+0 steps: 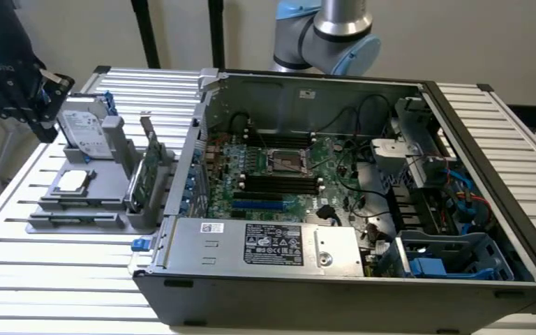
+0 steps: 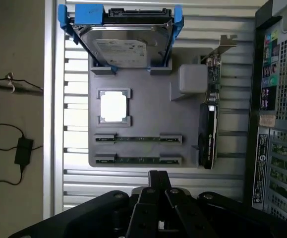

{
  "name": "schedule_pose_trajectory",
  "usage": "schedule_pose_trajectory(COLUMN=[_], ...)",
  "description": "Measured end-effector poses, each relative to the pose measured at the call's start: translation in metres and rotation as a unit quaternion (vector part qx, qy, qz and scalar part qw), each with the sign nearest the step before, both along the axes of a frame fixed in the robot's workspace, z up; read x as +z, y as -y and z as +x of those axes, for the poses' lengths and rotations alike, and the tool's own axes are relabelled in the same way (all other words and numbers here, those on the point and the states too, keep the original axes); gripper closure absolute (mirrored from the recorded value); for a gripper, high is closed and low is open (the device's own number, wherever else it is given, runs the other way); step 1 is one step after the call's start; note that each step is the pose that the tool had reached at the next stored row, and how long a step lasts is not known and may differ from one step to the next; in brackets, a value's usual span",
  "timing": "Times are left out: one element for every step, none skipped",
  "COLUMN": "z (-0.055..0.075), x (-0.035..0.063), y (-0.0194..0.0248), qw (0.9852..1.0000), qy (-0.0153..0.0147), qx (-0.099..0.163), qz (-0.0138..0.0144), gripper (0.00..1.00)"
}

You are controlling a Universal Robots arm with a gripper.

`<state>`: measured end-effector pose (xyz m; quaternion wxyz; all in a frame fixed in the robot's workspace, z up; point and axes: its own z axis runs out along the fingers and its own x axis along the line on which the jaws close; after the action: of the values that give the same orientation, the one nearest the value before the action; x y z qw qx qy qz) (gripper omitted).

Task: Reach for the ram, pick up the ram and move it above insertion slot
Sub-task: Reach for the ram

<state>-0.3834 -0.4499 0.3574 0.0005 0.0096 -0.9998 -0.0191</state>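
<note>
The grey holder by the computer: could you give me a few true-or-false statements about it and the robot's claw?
1. The gripper is shut and holds nothing. True.
2. Two ram sticks sit in the grey holder. True.
3. The hard drive is inside the computer case. False: it rests in the grey holder.
4. The computer case is closed. False: it is open, showing the motherboard.

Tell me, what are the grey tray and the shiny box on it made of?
The grey tray looks like matte plastic: dull, even colour, no glints. The shiny box is probably metal: silvery sheen around a pale label; its blue holder looks plastic.
</note>
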Motion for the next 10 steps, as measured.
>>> schedule_pose_trajectory(z=[-0.0006, -0.0013, -0.0019, -0.0027, -0.0034, -0.0035, -0.0035, -0.0035, -0.0035, -0.0035], x=[-0.0018, -0.0039, -0.0057, -0.0074, -0.0083, -0.0087, -0.0087, -0.0087, -0.0087, -0.0087], y=[0.0010, 0.0020, 0.0028, 0.0036, 0.0044, 0.0046, 0.0046, 0.0046, 0.0046, 0.0046], qw=[1.0000, 1.0000, 1.0000, 1.0000, 1.0000, 1.0000, 1.0000, 1.0000, 1.0000, 1.0000], qy=[0.0001, 0.0001, 0.0001, 0.0001, -0.0001, 0.0001, 0.0000, 0.0000, 0.0000, 0.0000], qx=[0.000, 0.000, 0.000, 0.000, 0.000, 0.000, 0.000, 0.000, 0.000, 0.000], qz=[0.0000, 0.0001, 0.0001, 0.0000, -0.0001, 0.0000, 0.0000, 0.0000, 0.0000, 0.0000], gripper=[0.89, 0.89, 0.89, 0.89, 0.89, 0.89, 0.89, 0.89, 0.89, 0.89])
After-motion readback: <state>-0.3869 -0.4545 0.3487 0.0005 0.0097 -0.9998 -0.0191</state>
